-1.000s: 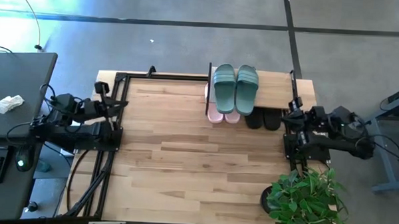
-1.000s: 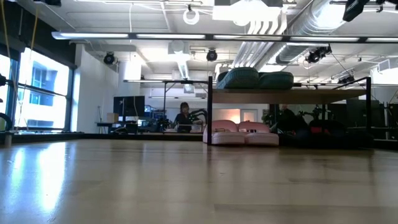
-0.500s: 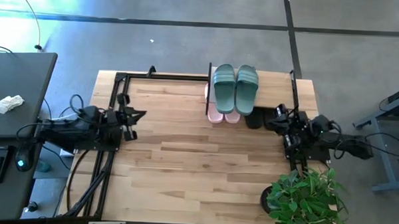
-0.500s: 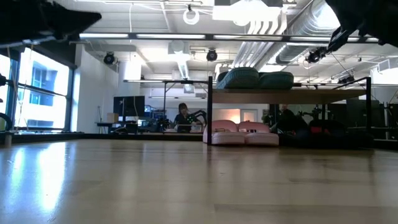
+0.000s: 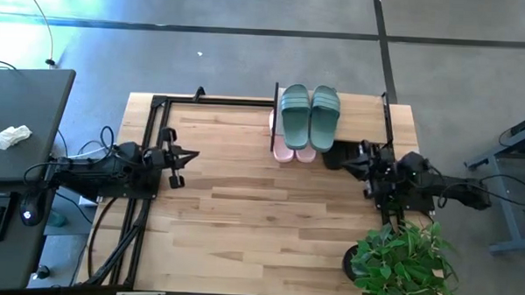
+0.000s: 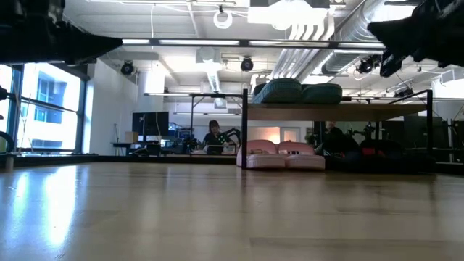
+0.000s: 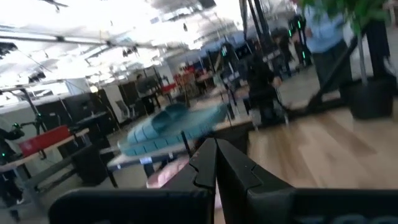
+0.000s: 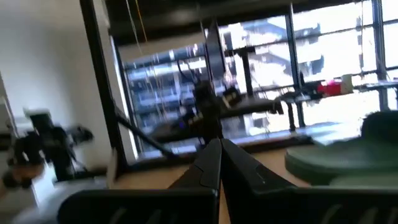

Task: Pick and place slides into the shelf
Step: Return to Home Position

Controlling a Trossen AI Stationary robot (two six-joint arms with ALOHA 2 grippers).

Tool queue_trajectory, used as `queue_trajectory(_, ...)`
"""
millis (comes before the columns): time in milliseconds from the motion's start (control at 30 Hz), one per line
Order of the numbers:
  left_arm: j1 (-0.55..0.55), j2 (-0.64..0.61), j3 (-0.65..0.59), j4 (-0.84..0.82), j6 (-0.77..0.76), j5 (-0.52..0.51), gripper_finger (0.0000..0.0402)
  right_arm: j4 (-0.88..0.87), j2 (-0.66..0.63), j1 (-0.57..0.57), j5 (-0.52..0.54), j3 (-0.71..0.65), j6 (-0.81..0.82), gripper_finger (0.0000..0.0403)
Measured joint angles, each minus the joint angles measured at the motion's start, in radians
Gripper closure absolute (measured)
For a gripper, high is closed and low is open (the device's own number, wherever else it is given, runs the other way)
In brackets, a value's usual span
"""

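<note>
The shelf [image 5: 369, 116] stands at the table's far edge, right of centre, seen in the low view as a board on thin black legs [image 6: 341, 112]. Two teal-green slides [image 5: 309, 116] lie side by side on its top board. Two pale pink slides [image 5: 293, 154] and two black slides [image 5: 345, 156] rest on the table under it. My left gripper [image 5: 179, 155] is shut and hovers over the table's left part, far from the shelf. My right gripper [image 5: 354, 159] is shut too and hangs just near of the black slides, touching nothing.
A bare black metal frame [image 5: 154, 126] runs along the table's left side and far edge. A potted plant [image 5: 399, 262] stands at the near right corner. A dark desk [image 5: 18, 130] sits left of the table. A person [image 6: 214, 134] sits in the room beyond.
Both arms have swung in from the table's sides. My left gripper has moved toward the table's right and a little nearer. My right gripper has moved left and down toward the black slides under the shelf. No slide has moved.
</note>
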Motion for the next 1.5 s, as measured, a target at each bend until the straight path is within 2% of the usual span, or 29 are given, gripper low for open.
queue_trajectory(233,0.0,0.0,0.0,-0.135,0.027,0.0,0.0401,-0.247,0.001,0.0,0.014,0.0,-0.087,0.0403)
queue_trajectory(633,0.0,0.001,0.0,-0.134,0.028,0.0,0.0401,-0.27,0.009,0.0,0.112,0.002,-0.131,0.0403)
queue_trajectory(1500,0.0,0.001,0.0,-0.133,0.053,0.0,0.0401,-0.272,0.009,0.0,0.113,0.002,-0.131,0.0403)
